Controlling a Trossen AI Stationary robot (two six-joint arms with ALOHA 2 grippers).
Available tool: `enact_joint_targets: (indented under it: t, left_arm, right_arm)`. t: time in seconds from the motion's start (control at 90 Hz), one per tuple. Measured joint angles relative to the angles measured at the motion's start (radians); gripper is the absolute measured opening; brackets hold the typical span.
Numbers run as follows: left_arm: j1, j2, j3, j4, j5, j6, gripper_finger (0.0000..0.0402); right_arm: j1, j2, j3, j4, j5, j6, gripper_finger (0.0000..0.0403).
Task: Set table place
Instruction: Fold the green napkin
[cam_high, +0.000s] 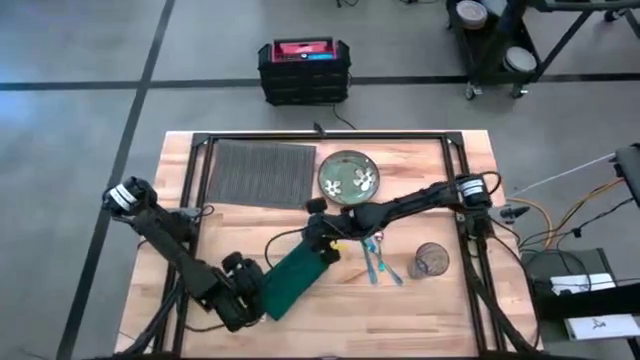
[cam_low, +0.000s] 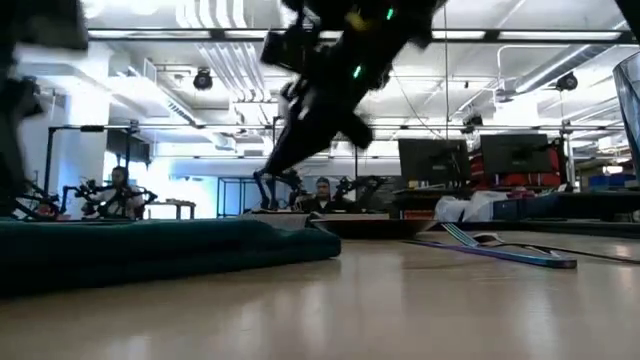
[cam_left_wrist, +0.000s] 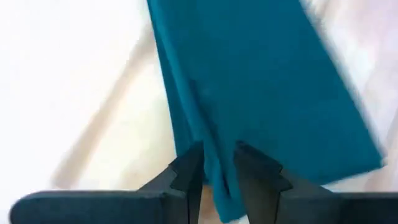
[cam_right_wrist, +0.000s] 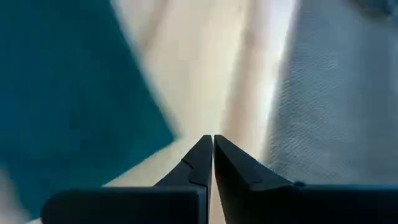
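A dark green cloth napkin (cam_high: 298, 275) lies folded on the table (cam_high: 420, 160), near the front and left of centre; in the low view its flat body (cam_low: 150, 250) rests on the wood. My left gripper (cam_high: 258, 297) is shut on the napkin's near end. My right gripper (cam_high: 322, 238) hangs shut and empty above the napkin's far end, raised clear of the table (cam_low: 330, 100). The place, a dark grey ribbed placemat (cam_high: 260, 172), lies flat at the far left. In the right wrist view the shut gripper (cam_right_wrist: 212, 146) points at bare wood between napkin (cam_right_wrist: 68, 93) and placemat (cam_right_wrist: 336, 106). My left gripper pinches the napkin's near end (cam_left_wrist: 217, 177) between its two fingers (cam_left_wrist: 186, 169), which lie along the cloth. What sits between them looks like a folded thickness, not a single layer. The rest of the napkin stretches away from the fingers over the table.
A plate with a flower pattern (cam_high: 348, 175) stands beside the placemat's right edge. Cutlery (cam_high: 377, 258) and a glass (cam_high: 432, 260) lie right of the napkin. A black frame rail (cam_high: 320, 140) runs along the table's far side. People sit in the room behind (cam_low: 322, 192).
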Motion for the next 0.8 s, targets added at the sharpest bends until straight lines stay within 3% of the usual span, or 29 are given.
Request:
enact_joint_targets:
  t: [0.089,0.156,0.322,0.544,0.656,0.8]
  left_arm:
    - [0.012,-0.001,0.001,0.053,-0.084,0.093,0.0075]
    - [0.03,0.0,-0.025,0.078,-0.089,0.131,0.0075]
    - [0.055,0.005,-0.149,0.165,-0.014,0.15,0.0075]
    - [0.047,0.0,-0.326,0.378,0.083,0.007,0.0075]
    - [0.003,0.001,-0.352,0.437,0.071,-0.073,0.0075]
    - [-0.08,0.002,-0.351,0.438,0.041,-0.227,0.0075]
  right_arm:
    - [0.013,0.003,-0.026,0.05,-0.25,0.134,0.0002]
    - [0.037,0.019,-0.053,0.115,-0.304,0.193,0.0002]
    - [0.095,0.055,-0.107,0.092,-0.231,0.247,0.0002]
    - [0.106,0.055,-0.136,0.103,-0.001,0.198,0.0002]
    - [0.077,0.063,-0.135,0.134,0.075,0.115,0.0002]
    - [0.021,0.094,-0.136,0.269,0.08,0.029,0.0002]
